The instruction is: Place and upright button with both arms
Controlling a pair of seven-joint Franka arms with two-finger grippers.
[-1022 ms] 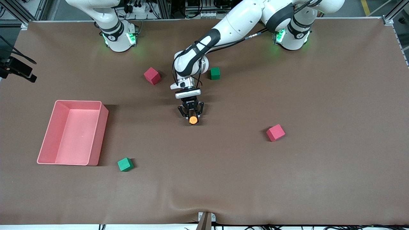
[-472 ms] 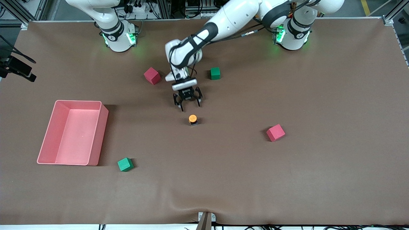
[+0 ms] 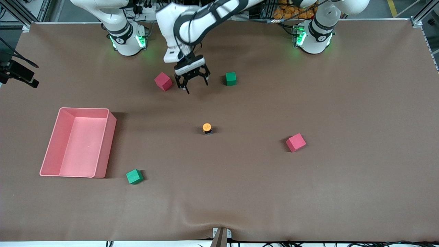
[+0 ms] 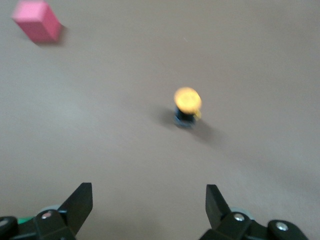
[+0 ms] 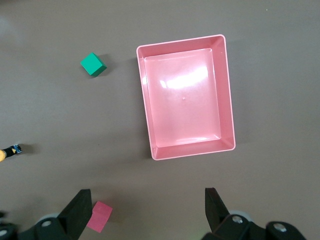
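The button (image 3: pixel 206 128) stands upright on the brown table, orange cap up on its black body, near the middle. My left gripper (image 3: pixel 194 85) hangs open and empty in the air over the table between a red cube (image 3: pixel 163 81) and a green cube (image 3: pixel 231 78). In the left wrist view the button (image 4: pixel 187 102) stands well clear of the open left gripper (image 4: pixel 149 200). The right gripper (image 5: pixel 148 205) is open and empty, high over the table beside the pink tray (image 5: pixel 227 100); the button (image 5: pixel 9 152) shows at that view's edge. The right arm waits.
A pink tray (image 3: pixel 107 147) sits toward the right arm's end. A green cube (image 3: pixel 134 176) lies beside it, nearer the front camera. A second red cube (image 3: pixel 295 142) lies toward the left arm's end. The right wrist view shows a green cube (image 5: pixel 93 64) and a red cube (image 5: pixel 100 216).
The left gripper opened off the button, rose and drew back toward the robots' bases. The button stayed standing where it was set down. The right arm has not moved.
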